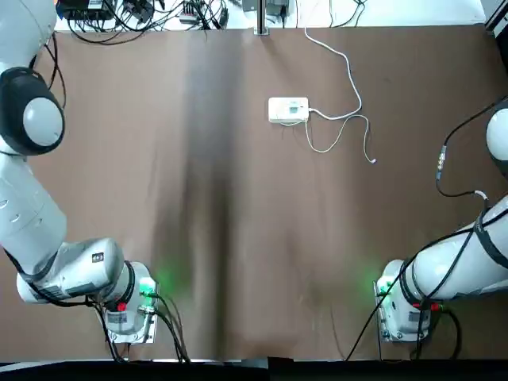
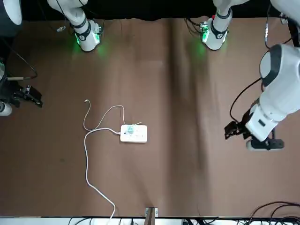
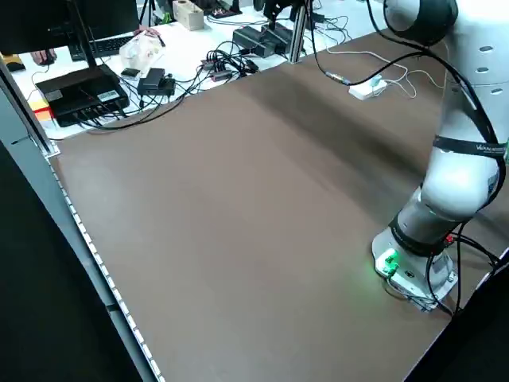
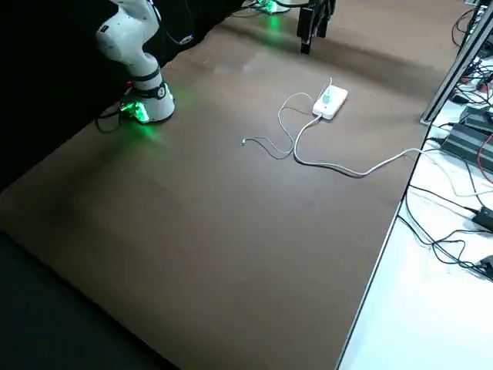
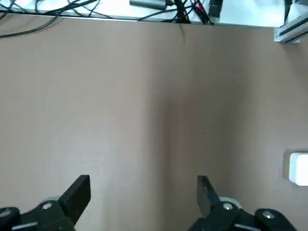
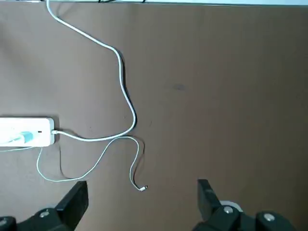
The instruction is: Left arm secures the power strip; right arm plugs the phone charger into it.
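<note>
Left arm base: I see the left arm (image 1: 32,210) rising from the near edge, lower left of the top view.
Right arm base: the right arm (image 1: 456,266) stands at lower right there.
Left gripper: my left gripper (image 5: 144,202) hangs above the brown table (image 1: 262,262), at the right of the front view.
Left jaws: spread wide, nothing between them, touching nothing I can see.
Right gripper: my right gripper (image 6: 144,204) is raised too, at the far left of the front view.
Right jaws: also wide apart and unloaded, clear of the cables.
Power strip: the white power strip (image 1: 287,109) lies flat on the table, upper middle of the top view, apart from both grippers.
Sockets: the teal phone charger (image 4: 326,97) is on the strip's socket face; I can't tell how deeply it sits.
Charger cable: its thin white cable (image 6: 103,154) loops on the table beside the strip, the end loose.
Strip cord: the thick white cord (image 1: 351,75) curves up to the far edge.
Far bench: dark cables (image 1: 119,28) tangle on a white surface (image 4: 431,308); a clear bag (image 3: 143,52) sits there, upper left of the left side view, contents unclear to me.
</note>
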Controlling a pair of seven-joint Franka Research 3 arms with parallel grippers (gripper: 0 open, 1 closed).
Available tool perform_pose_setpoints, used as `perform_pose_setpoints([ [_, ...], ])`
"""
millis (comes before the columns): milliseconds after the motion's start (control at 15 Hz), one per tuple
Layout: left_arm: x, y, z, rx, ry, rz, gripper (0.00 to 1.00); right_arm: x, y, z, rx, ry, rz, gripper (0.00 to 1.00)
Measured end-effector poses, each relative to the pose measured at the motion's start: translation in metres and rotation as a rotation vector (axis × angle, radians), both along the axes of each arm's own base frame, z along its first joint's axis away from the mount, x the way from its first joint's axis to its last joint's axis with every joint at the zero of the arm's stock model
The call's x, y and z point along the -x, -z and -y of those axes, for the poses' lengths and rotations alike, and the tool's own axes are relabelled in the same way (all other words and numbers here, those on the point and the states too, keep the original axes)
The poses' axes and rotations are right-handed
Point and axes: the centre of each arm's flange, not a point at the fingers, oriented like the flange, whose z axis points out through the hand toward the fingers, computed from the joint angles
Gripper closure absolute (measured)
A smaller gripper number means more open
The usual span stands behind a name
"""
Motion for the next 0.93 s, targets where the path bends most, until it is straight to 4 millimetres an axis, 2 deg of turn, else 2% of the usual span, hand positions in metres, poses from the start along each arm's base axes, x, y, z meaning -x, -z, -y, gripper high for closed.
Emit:
perform_pose_setpoints([
  [200, 0.013, -0.026, -0.013, -0.024, 0.001, -0.004, 0.03, 0.000, 0.000, 0.000, 0.000, 0.000, -0.001, 0.00],
  [600, 0.036, -0.080, -0.011, -0.067, 0.069, 0.080, 0.01, 0.000, 0.002, 0.000, 0.000, 0.000, -0.005, 0.00],
  [800, 0.048, -0.097, -0.010, -0.086, 0.088, 0.084, 0.01, 0.000, 0.002, 0.000, 0.000, 0.001, -0.006, 0.00],
  [933, 0.056, -0.101, -0.014, -0.103, 0.101, 0.051, 0.01, 0.000, 0.002, 0.001, 0.000, 0.001, -0.006, 0.00],
])
